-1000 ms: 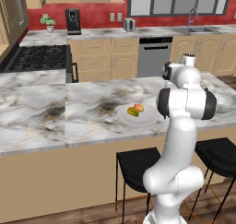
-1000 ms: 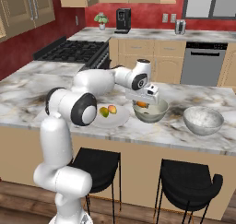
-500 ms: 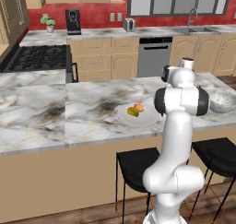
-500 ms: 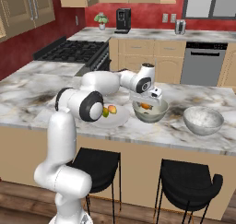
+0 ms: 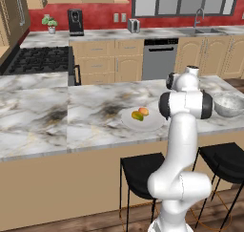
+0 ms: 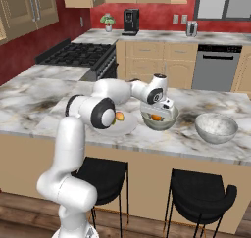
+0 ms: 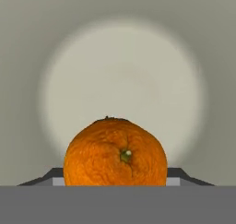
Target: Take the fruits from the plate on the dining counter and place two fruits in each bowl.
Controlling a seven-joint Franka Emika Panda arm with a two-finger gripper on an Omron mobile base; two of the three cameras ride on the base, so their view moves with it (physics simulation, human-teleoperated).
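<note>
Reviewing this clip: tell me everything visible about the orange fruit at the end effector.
The orange is round and bright, with dimpled peel and a small green stem scar facing the hand camera. It sits between the dark fingertips of the end effector, which is shut on it, and the tips flank it on both sides. It hangs inside the dull grey-green bowl, with the bowl's pale floor right behind it. Whether it already touches that floor cannot be told. The bowl holds another fruit, a dark one that can just be seen behind the orange.
</note>
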